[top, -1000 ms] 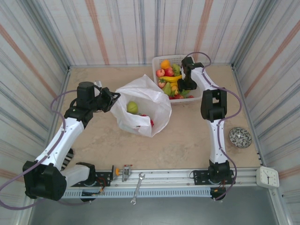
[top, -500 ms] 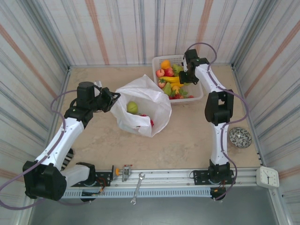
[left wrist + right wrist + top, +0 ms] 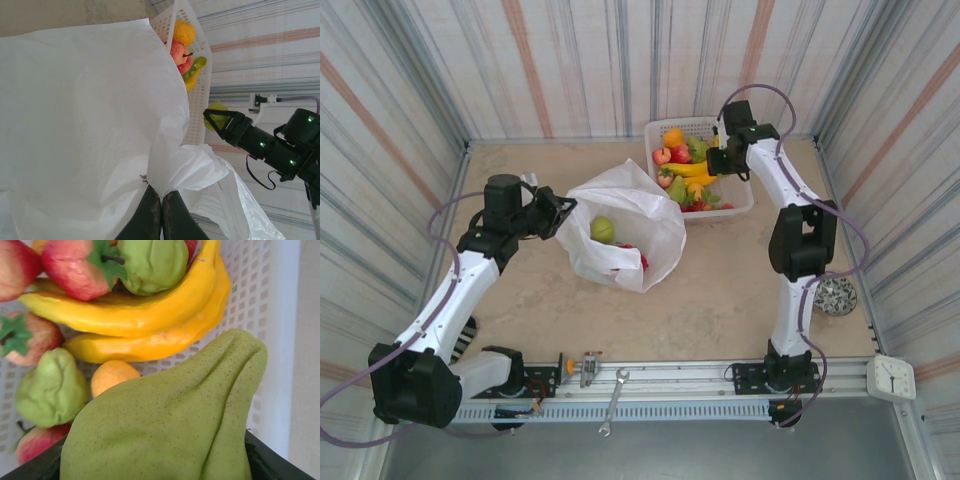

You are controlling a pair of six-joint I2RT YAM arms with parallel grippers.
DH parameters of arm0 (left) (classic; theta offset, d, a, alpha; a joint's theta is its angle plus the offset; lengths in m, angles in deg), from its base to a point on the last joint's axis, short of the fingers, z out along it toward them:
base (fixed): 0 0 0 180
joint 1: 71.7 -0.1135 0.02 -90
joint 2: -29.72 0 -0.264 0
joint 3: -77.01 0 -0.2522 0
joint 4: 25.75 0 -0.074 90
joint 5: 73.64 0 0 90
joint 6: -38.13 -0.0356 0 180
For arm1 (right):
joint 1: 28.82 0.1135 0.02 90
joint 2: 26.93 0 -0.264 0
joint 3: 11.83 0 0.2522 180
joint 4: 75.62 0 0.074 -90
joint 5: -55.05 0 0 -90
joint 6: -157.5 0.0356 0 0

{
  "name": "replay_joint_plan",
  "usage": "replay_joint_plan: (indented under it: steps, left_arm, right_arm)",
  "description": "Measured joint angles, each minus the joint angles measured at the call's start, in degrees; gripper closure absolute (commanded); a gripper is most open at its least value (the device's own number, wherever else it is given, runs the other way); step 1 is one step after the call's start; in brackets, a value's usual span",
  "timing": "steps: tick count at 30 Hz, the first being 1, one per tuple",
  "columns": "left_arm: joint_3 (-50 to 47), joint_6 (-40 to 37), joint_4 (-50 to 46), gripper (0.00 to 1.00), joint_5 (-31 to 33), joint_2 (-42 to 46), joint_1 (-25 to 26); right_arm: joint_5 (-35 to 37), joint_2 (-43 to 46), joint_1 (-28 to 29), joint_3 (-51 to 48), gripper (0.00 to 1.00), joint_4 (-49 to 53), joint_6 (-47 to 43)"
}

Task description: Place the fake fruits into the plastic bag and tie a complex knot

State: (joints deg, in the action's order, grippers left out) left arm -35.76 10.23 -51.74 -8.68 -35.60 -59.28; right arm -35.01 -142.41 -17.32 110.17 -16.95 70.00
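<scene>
Pear (image 3: 165, 410) inside right gripper (image 3: 713, 167) — above the basket (image 3: 280, 315)

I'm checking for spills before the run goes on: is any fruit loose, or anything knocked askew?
Nothing stands out. The fruit lies in the basket or inside the bag, whose edge the left end effector pinches. The right end effector holds a green pear over the basket.
</scene>
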Motion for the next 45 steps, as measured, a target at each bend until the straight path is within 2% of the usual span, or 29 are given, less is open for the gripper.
replay_joint_plan:
  steps: [10, 20, 24, 31, 38, 45]
  left_arm:
    - [0.0, -0.2, 0.0, 1.0, 0.0, 0.0, 0.0]
    - [0.0, -0.4, 0.0, 1.0, 0.0, -0.5, 0.0]
    - [0.0, -0.4, 0.0, 1.0, 0.0, -0.6, 0.0]
    - [0.0, -0.4, 0.0, 1.0, 0.0, -0.7, 0.1]
    - [0.0, -0.4, 0.1, 1.0, 0.0, -0.9, 0.1]
    - [0.0, -0.4, 0.1, 1.0, -0.3, -0.9, 0.1]
  right_arm:
    - [-2.7, 18.2, 1.0, -18.9, 0.43, -6.3, 2.0]
    - [-3.5, 36.7, 6.2, -33.3, 0.44, -7.9, 4.2]
    - [-3.4, 44.3, 10.1, -38.8, 0.45, -7.8, 5.2]
    - [-2.8, 54.9, 20.1, -46.0, 0.46, -7.6, 8.3]
    - [-3.0, 58.0, 28.3, -52.9, 0.47, -13.3, 11.9]
    - [-2.7, 50.7, 36.2, -53.6, 0.48, -23.3, 12.2]
